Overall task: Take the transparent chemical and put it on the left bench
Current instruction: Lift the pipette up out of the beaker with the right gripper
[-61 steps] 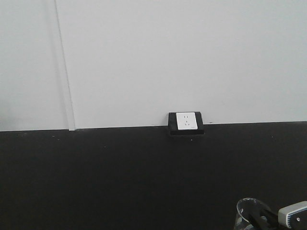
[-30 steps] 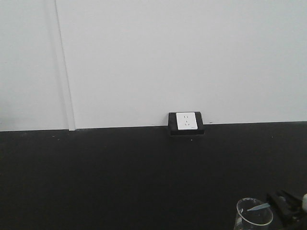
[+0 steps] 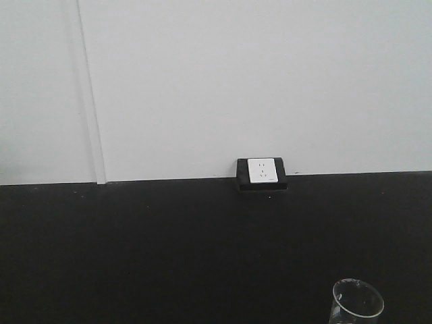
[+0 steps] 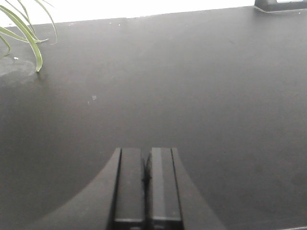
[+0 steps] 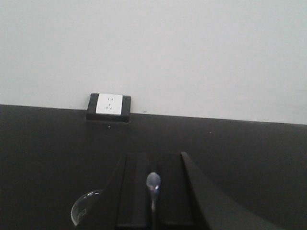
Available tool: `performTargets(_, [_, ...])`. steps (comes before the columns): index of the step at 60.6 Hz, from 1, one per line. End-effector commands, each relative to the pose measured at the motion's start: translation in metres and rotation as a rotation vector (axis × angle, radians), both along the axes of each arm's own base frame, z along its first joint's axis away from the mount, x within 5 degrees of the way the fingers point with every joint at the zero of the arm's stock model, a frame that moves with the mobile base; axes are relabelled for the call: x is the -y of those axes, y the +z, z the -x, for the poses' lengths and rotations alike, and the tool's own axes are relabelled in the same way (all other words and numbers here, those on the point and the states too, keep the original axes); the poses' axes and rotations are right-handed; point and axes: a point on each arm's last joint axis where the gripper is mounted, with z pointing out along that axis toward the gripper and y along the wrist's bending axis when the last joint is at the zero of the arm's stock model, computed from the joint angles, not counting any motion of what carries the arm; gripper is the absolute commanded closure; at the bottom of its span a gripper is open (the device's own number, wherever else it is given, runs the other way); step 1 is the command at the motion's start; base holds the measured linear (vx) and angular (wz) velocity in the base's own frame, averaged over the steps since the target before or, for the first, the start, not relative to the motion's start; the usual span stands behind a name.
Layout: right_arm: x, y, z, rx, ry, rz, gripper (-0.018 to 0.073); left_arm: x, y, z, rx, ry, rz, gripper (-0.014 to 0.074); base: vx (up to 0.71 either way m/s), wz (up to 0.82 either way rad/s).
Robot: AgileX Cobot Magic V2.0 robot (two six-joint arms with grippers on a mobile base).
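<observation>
Beaker: clear glass beaker (image 3: 358, 302), upright, open rim up, on the black counter (image 3: 135, 256).
Beaker spot: well forward of the counter's back edge, off to the right of the power socket (image 3: 262, 171), lower body cut off by the bottom of the front view.
Beaker contents: too little of the glass showing to tell.
Beaker from the right wrist: just a curved glass edge low on the left, right beside the gripper's flank and partly hidden behind it; touching or apart, cannot tell.
Right gripper (image 5: 153, 158): above the counter, pointed at the back edge and the white wall (image 3: 236, 81).
Right fingers (image 5: 136, 191): drawn close together, no part of the beaker between them.
Seam of the right fingers: a pale rounded speck (image 5: 153, 181) on a thin line, too small to name.
Left gripper (image 4: 146, 152): low over bare black counter, aimed toward the back edge.
Left fingers (image 4: 130, 187): pressed flat together, nothing pinched.
Power socket: white face in a black housing, sitting on the counter's back edge, tight against the wall.
Leaves (image 4: 26, 33): thin green blades arching in at the far left corner of the counter, left wrist view only.
Front view: neither gripper showing, only beaker, socket, counter, wall.
</observation>
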Motion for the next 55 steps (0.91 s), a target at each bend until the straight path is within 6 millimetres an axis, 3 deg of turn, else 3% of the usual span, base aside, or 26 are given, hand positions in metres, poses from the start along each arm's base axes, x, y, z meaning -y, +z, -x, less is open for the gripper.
performTargets(1, [-0.0011, 0.0168, 0.0087, 0.093, 0.009, 0.004, 0.0446, -0.0002, 0.0027, 0.0015, 0.081, -0.001, 0.014, 0.06, 0.0, 0.0])
performTargets(55, [-0.001, 0.019, 0.0132, 0.114, 0.006, 0.0, 0.0445, -0.0002, 0.0027, 0.0015, 0.081, -0.001, 0.014, 0.06, 0.0, 0.0])
